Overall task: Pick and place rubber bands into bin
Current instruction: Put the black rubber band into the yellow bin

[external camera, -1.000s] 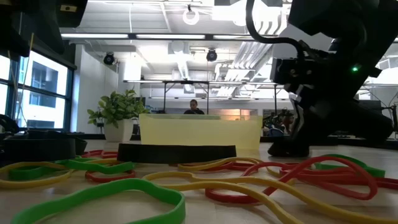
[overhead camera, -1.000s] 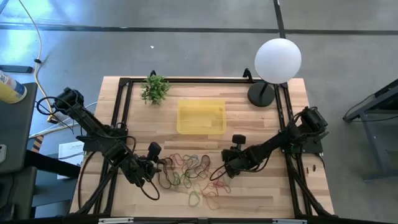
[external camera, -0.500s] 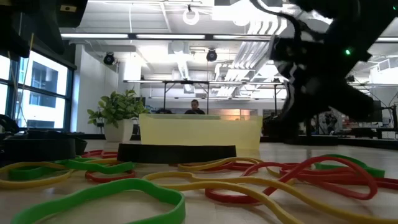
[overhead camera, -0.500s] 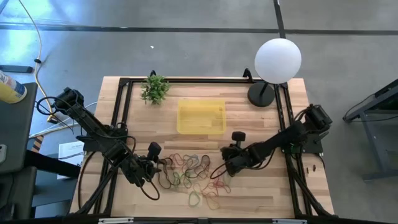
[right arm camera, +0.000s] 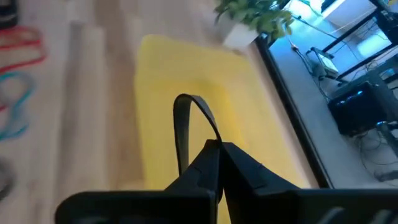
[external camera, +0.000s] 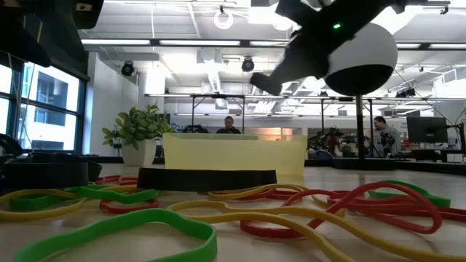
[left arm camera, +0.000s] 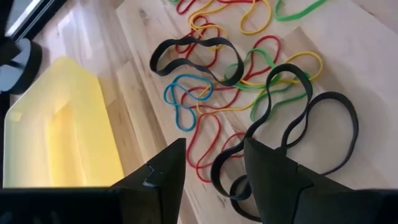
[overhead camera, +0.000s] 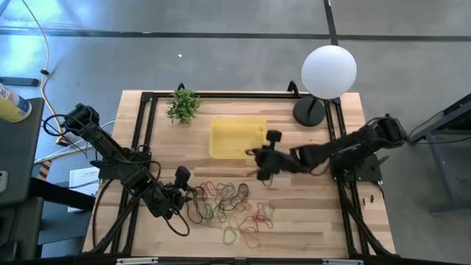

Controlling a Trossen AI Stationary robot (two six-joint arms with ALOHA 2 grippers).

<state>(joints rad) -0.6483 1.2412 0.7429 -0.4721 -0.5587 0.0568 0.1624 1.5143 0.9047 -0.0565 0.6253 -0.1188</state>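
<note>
Rubber bands point(overhead camera: 229, 205) lie tangled on my table: black, red, green, yellow, blue loops. One black band point(right arm camera: 189, 127) hangs looped above my shallow yellow bin point(overhead camera: 237, 138).

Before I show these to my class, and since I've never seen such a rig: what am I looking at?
Two robot arms work at a wooden table. One picture looks straight down, one looks level across the tabletop, and two come from cameras on the arms' wrists. Loose rubber bands lie in front of a yellow bin. The right claw, shut, pinches a black rubber band near the bin. The left claw waits open beside the pile. A small plant and a globe lamp stand at the back.
</note>
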